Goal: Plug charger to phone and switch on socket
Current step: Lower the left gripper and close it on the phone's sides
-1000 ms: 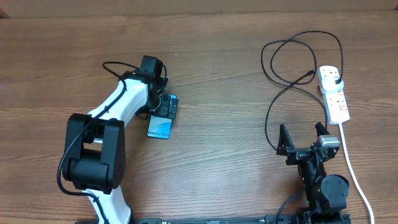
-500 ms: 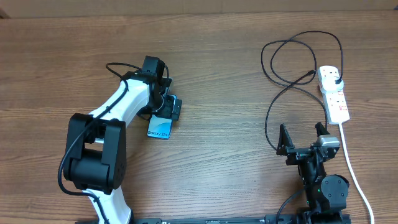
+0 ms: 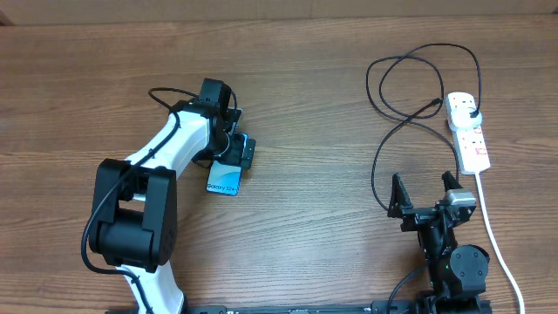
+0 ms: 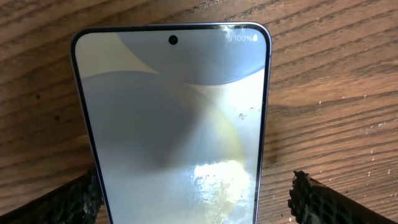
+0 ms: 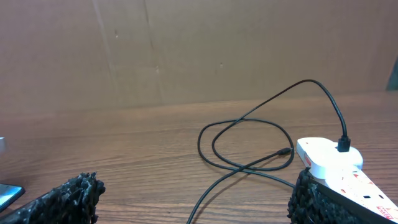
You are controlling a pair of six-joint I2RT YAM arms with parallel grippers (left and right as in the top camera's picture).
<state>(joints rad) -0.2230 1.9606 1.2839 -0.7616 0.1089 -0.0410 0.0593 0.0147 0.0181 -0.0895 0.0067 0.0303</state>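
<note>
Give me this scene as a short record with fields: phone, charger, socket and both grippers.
phone: flat on table, screen up, lit
charger: plug in socket, tip loose on table, away from phone
socket: far right, switch state unreadable
left gripper: open, straddling phone
right gripper: open, empty, short of socket

The left arm (image 3: 166,144), white with black joints, stretches up and out from its base, the big black elbow block sitting low and close in. Its wrist bends over so the left gripper (image 3: 234,155) points straight down. Its fingers (image 4: 59,202) stand wide apart, one in each lower corner of the wrist view. The right arm (image 3: 453,253) is folded down tight over its base. The right gripper (image 3: 422,185) is aimed level and forward, its dark fingers spread just as wide, holding nothing.
</note>
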